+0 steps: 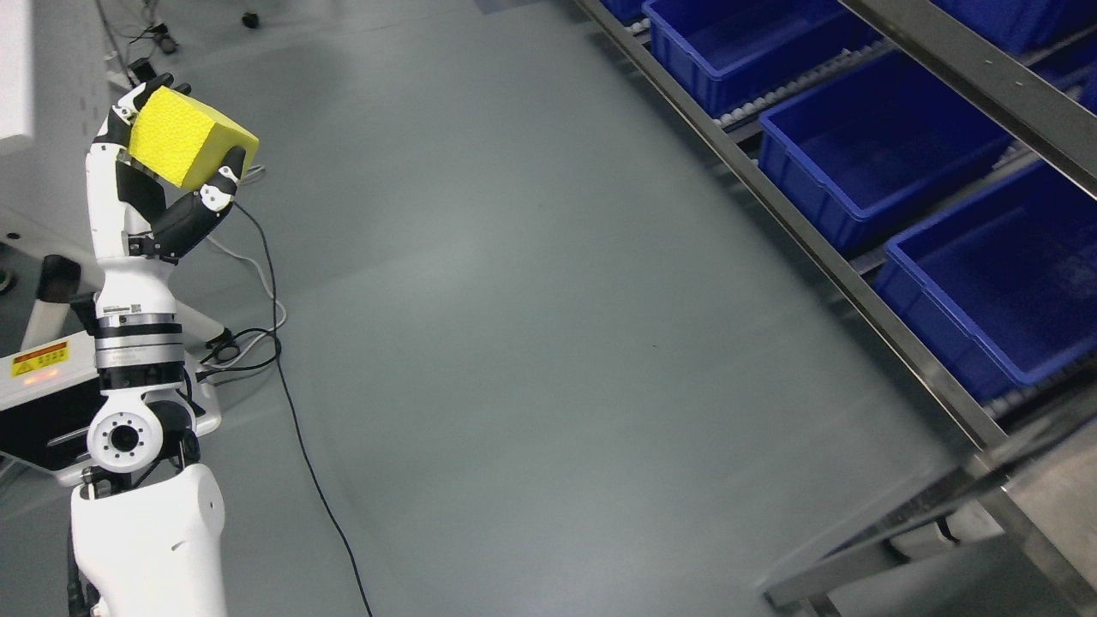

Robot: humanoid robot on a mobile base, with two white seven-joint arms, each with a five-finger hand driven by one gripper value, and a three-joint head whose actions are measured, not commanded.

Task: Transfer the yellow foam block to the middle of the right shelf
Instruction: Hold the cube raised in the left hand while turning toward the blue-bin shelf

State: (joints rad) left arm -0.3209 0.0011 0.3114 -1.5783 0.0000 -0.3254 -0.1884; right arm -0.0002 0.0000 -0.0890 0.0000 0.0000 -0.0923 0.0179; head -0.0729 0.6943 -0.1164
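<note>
Transport phase, head view: we carry the yellow foam block (190,137) in our left hand (176,163), raised at the far left of the picture on an upright forearm; the fingers (152,92) curl over the block's far top edge while the thumb (224,178) presses its near lower corner, so the hand is closed on the block and holds it tilted, one textured face turned towards us; our right hand is out of view; the block hangs above open grey floor (531,300), well apart from the shelf (823,248) that runs diagonally down the right side; the shelf carries a row of blue bins (874,146) on roller rails, and the bins we can see into look empty; a black cable (291,403) trails over the floor below the arm; we judge the step in hand to be the carry across to the shelf, with most of the task ahead; to do it well we should keep the pinch firm but not crushing, since foam yields and a corner grip may let the block rotate; we should level the block before bringing it over a bin's rim, approach beneath the upper rail (986,77), and lower it into the middle bin rather than drop it; which level counts as the middle we cannot settle from this view
</note>
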